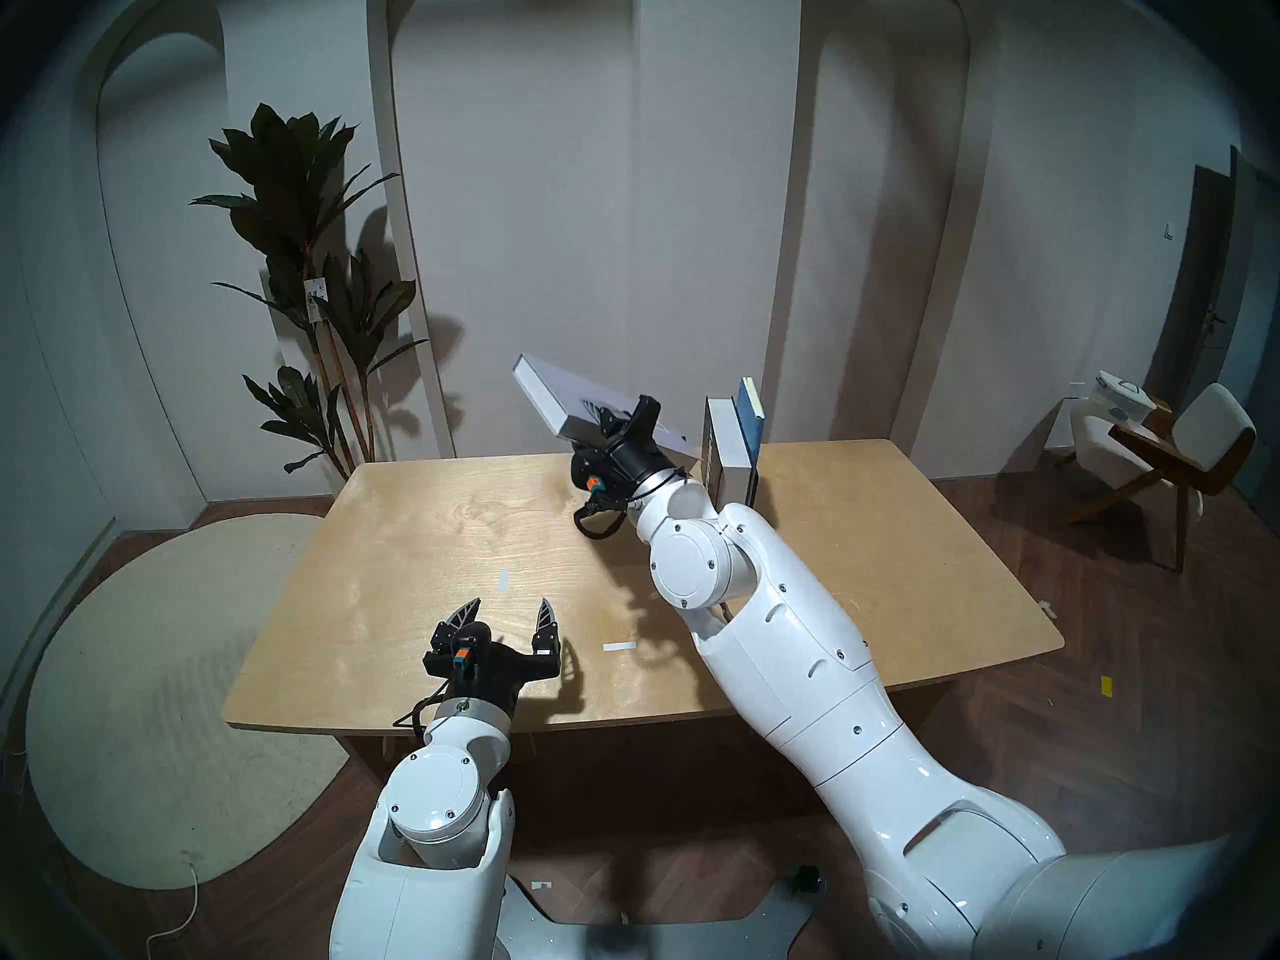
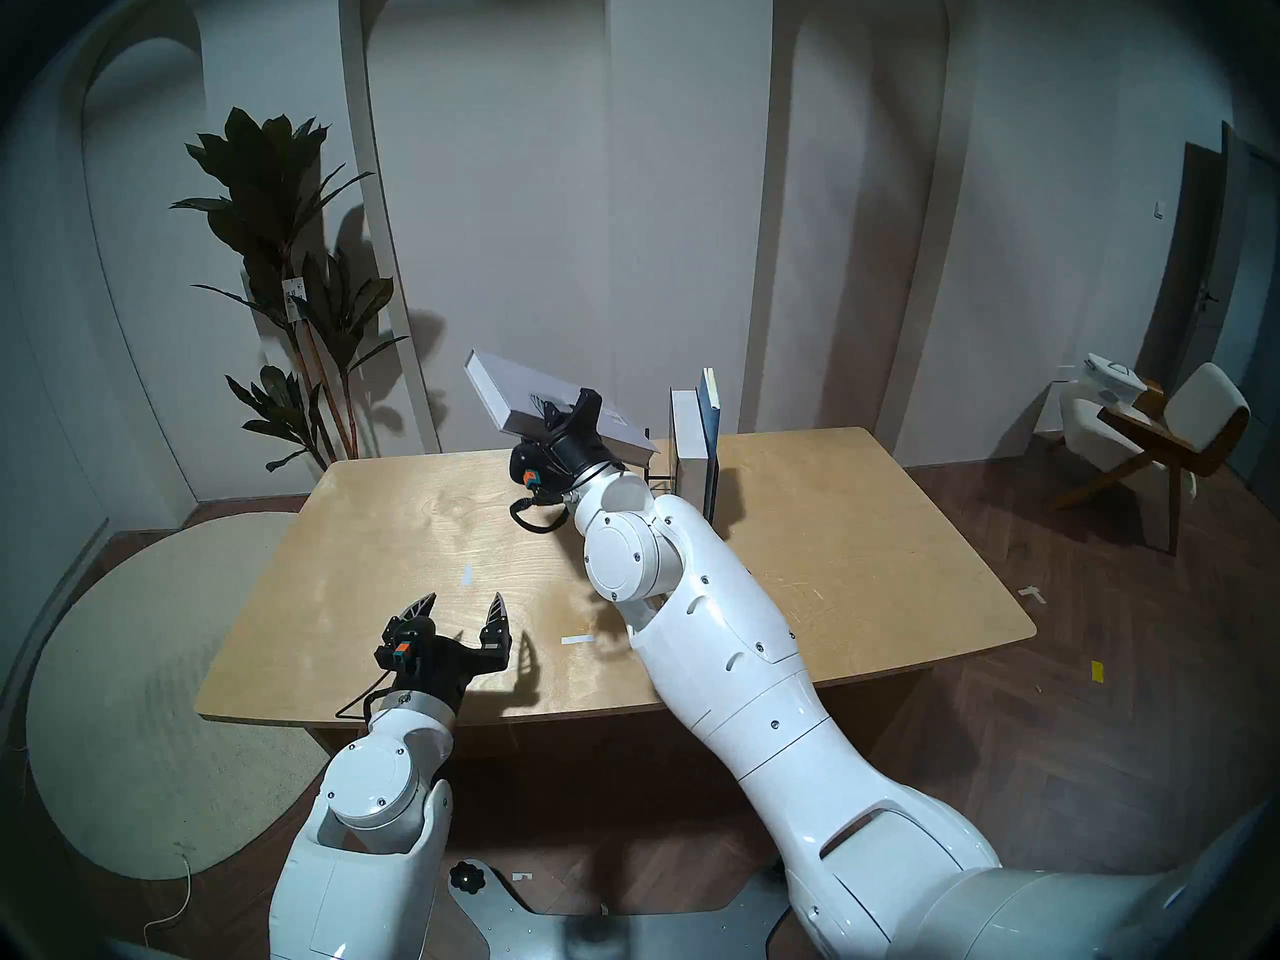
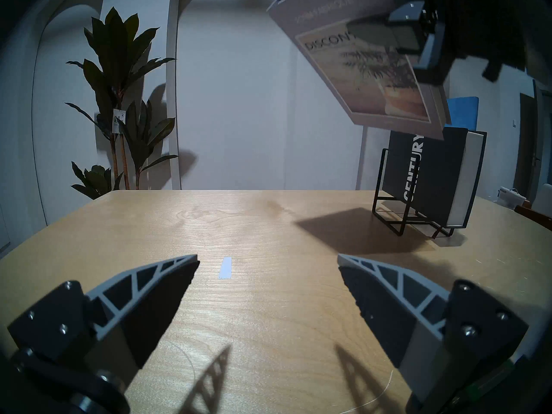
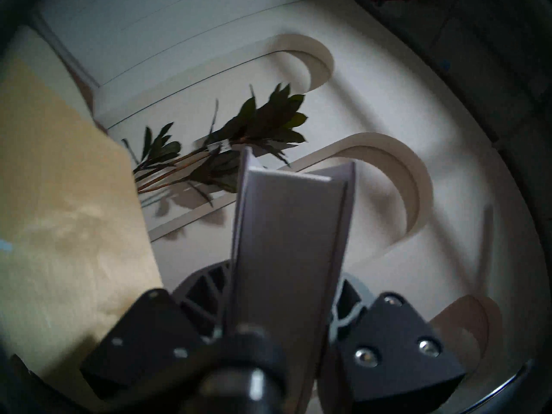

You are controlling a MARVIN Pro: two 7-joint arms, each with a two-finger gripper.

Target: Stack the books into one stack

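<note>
The work surface is a light plywood table [image 1: 429, 522] with rounded corners, standing on dark herringbone wood flooring before a white wall with arched recesses. A tall dark-leaved potted plant [image 1: 305, 245] stands beyond the table's far left corner; a round pale rug [image 1: 152, 695] lies left of the table, and a white-cushioned wooden chair [image 1: 1163, 446] stands well to the right.

Count: three books, two grippers, one rack, two strips of white tape [image 1: 503, 579] on the table top.

The right gripper [image 1: 601, 422] is clamped on the large thick pale grey-lavender book [image 1: 547, 390], holding it tilted in the air above the far part of the table, its free end reaching up and left of the gripper. Just right of this gripper, the black wire rack [image 3: 397, 213] holds the thick black book lettered "CENTURY" [image 3: 430, 171] and the thinner blue notebook [image 1: 749, 418], both upright, the notebook on the far side.

The left gripper [image 1: 509, 609] hovers over the near table edge with its jaws spread wide and nothing between them.

The table ahead of the left gripper is bare except for tape, and wide floor margins surround the table's edges.
</note>
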